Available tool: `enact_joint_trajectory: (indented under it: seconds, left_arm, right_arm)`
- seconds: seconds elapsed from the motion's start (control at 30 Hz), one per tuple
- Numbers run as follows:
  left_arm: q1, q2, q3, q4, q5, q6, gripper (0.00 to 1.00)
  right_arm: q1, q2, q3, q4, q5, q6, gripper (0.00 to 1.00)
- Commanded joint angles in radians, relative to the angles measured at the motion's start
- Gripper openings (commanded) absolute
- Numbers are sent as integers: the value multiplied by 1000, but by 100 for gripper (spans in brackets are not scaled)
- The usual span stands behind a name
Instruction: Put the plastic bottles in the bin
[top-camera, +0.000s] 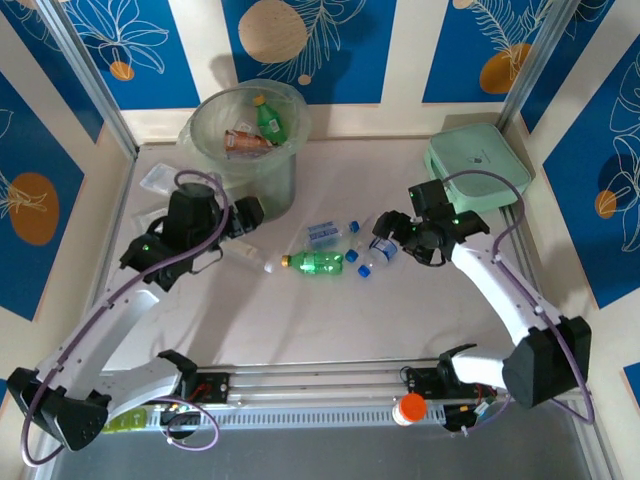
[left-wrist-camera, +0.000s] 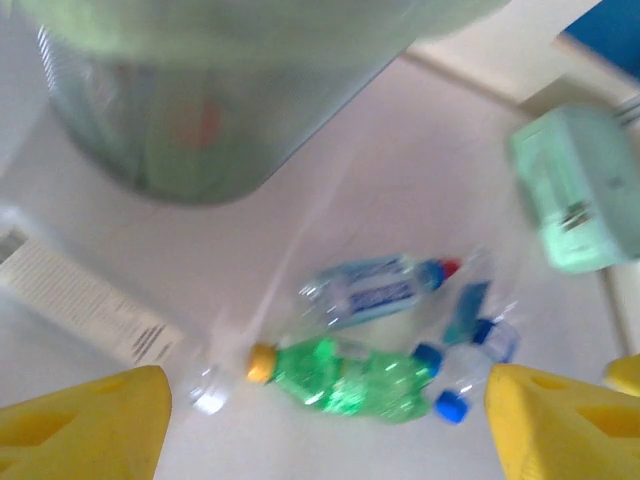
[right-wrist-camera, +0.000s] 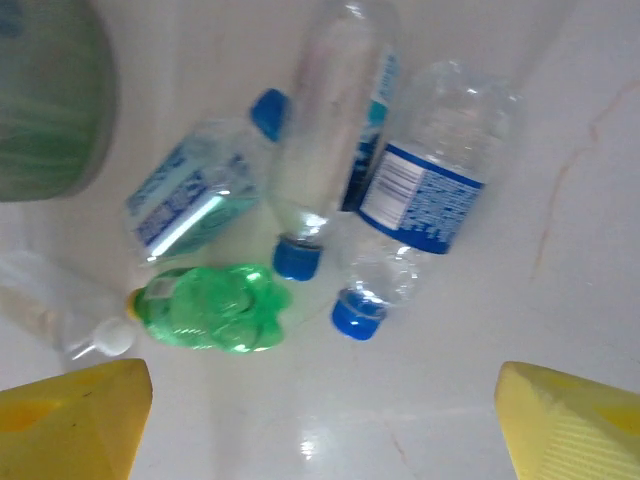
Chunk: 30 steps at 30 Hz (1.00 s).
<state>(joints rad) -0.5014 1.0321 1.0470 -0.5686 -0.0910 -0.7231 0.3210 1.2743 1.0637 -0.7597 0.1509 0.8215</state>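
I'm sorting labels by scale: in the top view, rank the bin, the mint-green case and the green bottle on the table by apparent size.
1. bin, largest.
2. mint-green case, somewhat smaller.
3. green bottle, clearly smallest.
The bin's tall rim sits nearer the camera, so its lead over the case is unsure.

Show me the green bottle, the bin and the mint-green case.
green bottle (top-camera: 318, 263): top external view, on its body.
bin (top-camera: 205, 125): top external view, on its flared rim.
mint-green case (top-camera: 478, 160): top external view, on its lid.
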Motion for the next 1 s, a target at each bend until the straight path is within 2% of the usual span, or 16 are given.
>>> enact_joint_trajectory:
  seconds: [0.0,0.13,0.23,0.47,0.97]
  left_arm:
    - [1,-53,-115,-10,-15,34,83]
    - [1,-107,-211,63,80,49,86]
    - [1,-121,-265,82,76,17,86]
    - [1,-114,-354,164,145,-32,86]
    - [-37,-71,-378,229,192,-31,84]
  right_arm:
    - [-17,57,-5,37,30,55,86]
    - [-41,140,0,51,31,81,82]
    - [-49,210,15,60,30,88,81]
    - [-61,353,61,68,49,96,79]
    - [-79,468,56,144,53,61,77]
